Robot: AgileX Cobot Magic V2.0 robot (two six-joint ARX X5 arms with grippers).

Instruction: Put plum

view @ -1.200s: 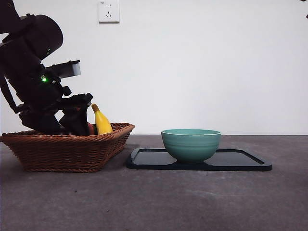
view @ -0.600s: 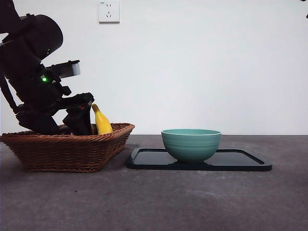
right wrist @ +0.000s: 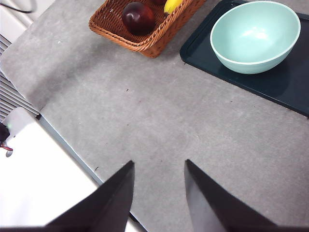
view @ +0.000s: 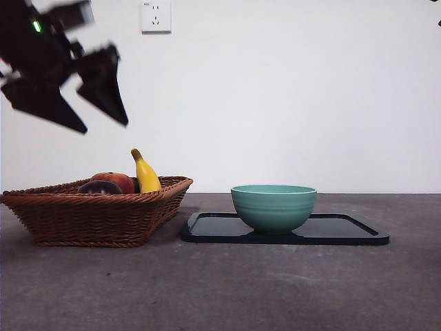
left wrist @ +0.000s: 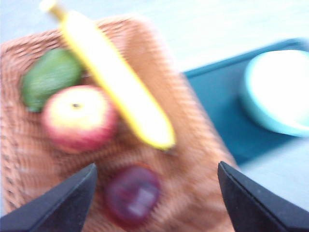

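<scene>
left gripper [view: 103, 127] has risen empty, jaws open, above plum [view: 100, 187] in basket [view: 96, 217].

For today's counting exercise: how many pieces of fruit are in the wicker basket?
4, all in the basket: banana, green fruit, red-yellow fruit, plum.

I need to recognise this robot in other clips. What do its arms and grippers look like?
Both are black. The left gripper ends in two flat, wedge-shaped black jaws that taper to points, below a bulky dark arm with a small green light and a pale grey box on top. The right gripper has the same plain black tapered jaws. No markings are visible.
</scene>
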